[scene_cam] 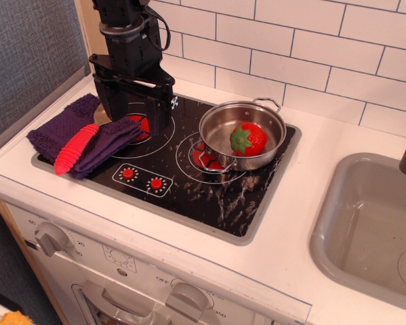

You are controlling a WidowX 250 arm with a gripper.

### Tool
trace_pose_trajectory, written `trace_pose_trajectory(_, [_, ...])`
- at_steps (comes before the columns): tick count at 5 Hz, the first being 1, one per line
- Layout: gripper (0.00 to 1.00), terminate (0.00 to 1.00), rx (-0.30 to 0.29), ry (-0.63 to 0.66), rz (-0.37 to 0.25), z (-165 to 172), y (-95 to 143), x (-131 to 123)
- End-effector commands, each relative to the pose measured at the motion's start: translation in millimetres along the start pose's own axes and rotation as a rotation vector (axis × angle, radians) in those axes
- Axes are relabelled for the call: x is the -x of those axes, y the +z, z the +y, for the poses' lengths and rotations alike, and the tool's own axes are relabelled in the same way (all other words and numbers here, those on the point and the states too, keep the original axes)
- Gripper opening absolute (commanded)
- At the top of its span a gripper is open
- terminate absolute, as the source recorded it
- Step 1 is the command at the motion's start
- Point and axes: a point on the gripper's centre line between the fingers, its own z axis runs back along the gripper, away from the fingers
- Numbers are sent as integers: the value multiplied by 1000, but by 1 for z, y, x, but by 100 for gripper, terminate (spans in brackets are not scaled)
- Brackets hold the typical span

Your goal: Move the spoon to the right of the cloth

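Observation:
The spoon [76,148] lies slantwise on the cloth [60,127], its ribbed red handle running from lower left to upper right. Its silver bowl is partly hidden behind my left finger. The dark purple knitted cloth is folded at the left end of the black cooktop [203,189], partly over its edge. My black gripper [133,125] hangs over the right part of the cloth, jaws spread wide. Its left finger [108,105] stands at the upper end of the spoon handle. I see nothing held between the fingers.
A steel pot [265,150] with a red strawberry [250,139] inside stands on the right burner. A grey sink [365,223] lies at the far right. A white tiled wall runs along the back. Oven knobs [50,237] sit on the front panel.

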Motion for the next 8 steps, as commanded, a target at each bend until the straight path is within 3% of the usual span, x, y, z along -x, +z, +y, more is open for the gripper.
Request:
trace_pose_trajectory(1, [100,0,0,0,0,0,0,0])
trace_pose_trajectory(3, [100,0,33,38,-3,26,3,7])
trace_pose_trajectory(4, [100,0,-106,32,34,48,7,18])
trace_pose_trajectory(5, [100,0,-176,31,56,60,2,22])
trace_pose_trajectory(6, [100,0,-202,67,66,68,-6,27])
trace_pose_trajectory(8, [100,0,-193,175,90,91,-23,39])
